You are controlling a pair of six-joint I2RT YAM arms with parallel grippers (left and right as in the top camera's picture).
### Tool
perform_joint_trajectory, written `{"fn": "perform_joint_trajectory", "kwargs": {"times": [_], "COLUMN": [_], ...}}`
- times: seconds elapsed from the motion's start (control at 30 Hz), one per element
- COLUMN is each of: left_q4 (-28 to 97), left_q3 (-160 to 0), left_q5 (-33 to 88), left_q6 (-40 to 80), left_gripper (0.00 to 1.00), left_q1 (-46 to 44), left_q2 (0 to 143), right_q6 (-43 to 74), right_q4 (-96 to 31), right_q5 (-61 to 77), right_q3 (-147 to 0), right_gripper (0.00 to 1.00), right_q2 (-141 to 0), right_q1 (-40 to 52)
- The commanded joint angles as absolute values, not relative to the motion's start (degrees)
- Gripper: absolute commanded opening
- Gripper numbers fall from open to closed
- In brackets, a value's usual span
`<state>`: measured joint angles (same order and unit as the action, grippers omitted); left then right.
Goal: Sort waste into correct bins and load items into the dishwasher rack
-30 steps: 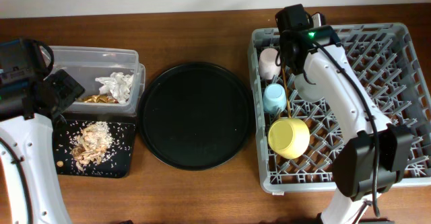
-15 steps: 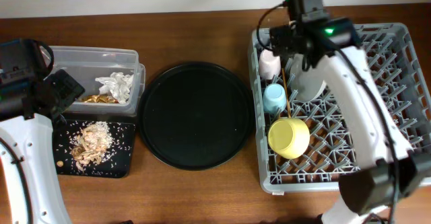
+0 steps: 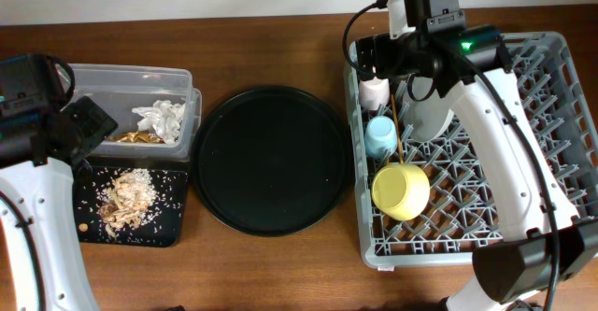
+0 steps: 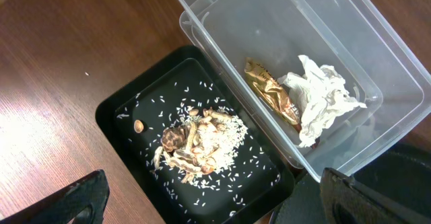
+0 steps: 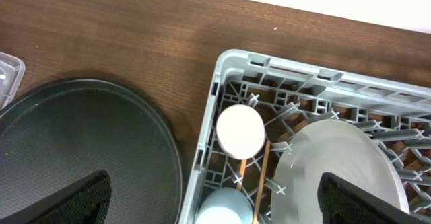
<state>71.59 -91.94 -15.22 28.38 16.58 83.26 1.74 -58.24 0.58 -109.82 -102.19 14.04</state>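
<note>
The dishwasher rack (image 3: 439,247) (image 5: 269,61) holds a pink cup (image 3: 375,91) (image 5: 240,131), a light-blue cup (image 3: 380,135) (image 5: 225,207), a pale plate (image 3: 434,124) (image 5: 337,163), a yellow bowl (image 3: 401,190) and chopsticks (image 3: 397,129) (image 5: 261,177). Above its far left corner my right gripper (image 3: 402,68) (image 5: 215,204) hangs open and empty. A tissue (image 3: 161,120) (image 4: 323,99) and a foil wrapper (image 3: 135,137) (image 4: 273,93) lie in the clear tub (image 3: 112,91) (image 4: 256,22). Food scraps (image 3: 126,197) (image 4: 199,140) sit in the shallow black tray (image 3: 140,227) (image 4: 121,116). My left gripper (image 3: 79,129) (image 4: 215,204) is open over that tray.
A large round black tray (image 3: 271,160) (image 5: 81,150) lies between the bins and the rack. Brown wooden table (image 3: 280,49) runs along the far side up to a white wall. My right arm crosses the rack's right half.
My right gripper has opened and drawn up and back from the chopsticks and plate toward the rack's far left corner. The left arm has not moved.
</note>
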Motion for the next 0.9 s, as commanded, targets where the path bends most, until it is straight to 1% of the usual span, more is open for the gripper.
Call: {"fn": "perform_joint_trajectory", "kwargs": {"times": [0.0, 0.07, 0.33, 0.43, 0.53, 0.57, 0.7, 0.73, 0.77, 0.8, 0.87], "left_q4": [71.7, 71.7, 71.7, 71.7, 71.7, 71.7, 71.7, 71.7, 71.7, 71.7, 71.7], "left_q3": [-92.2, -92.2, -92.2, -92.2, -92.2, -92.2, -92.2, -92.2, -92.2, -92.2, -92.2], "left_q5": [-15.2, -15.2, -15.2, -15.2, -15.2, -15.2, -15.2, -15.2, -15.2, -15.2, -15.2], "left_q6": [29.1, 29.1, 29.1, 29.1, 29.1, 29.1, 29.1, 29.1, 29.1, 29.1, 29.1], "left_gripper": [0.99, 0.99, 0.99, 0.99, 0.99, 0.99, 0.99, 0.99, 0.99, 0.99, 0.99], "left_q1": [17.0, 17.0, 17.0, 17.0, 17.0, 17.0, 17.0, 17.0, 17.0, 17.0, 17.0], "left_q2": [83.2, 83.2, 83.2, 83.2, 83.2, 83.2, 83.2, 83.2, 83.2, 83.2, 83.2], "right_q6": [2.4, 2.4, 2.4, 0.2, -3.2, -3.2, -2.9, -2.9, -2.7, -2.5, -2.5], "right_q4": [-58.2, -58.2, -58.3, -58.2, -57.0, -56.0, -45.6, -42.0, -40.9, -35.9, -21.4], "right_q5": [1.3, 1.3, -0.6, -0.9, -0.9, -0.9, -1.0, -0.1, 0.8, 2.4, 3.0], "right_q3": [-110.3, -110.3, -110.0, -106.1, -92.7, -88.8, -62.6, -55.1, -52.9, -47.3, -36.2], "right_gripper": [0.98, 0.99, 0.98, 0.98, 0.99, 0.98, 0.98, 0.98, 0.98, 0.98, 0.98], "right_q2": [-97.4, -91.7, -59.1, -45.2, -27.0, -23.3, -3.1, -0.3, -0.8, -1.6, -1.5], "right_q1": [14.7, 14.7, 14.5, 13.8, 10.7, 9.8, 6.2, 5.1, 4.6, 3.8, 3.7]}}
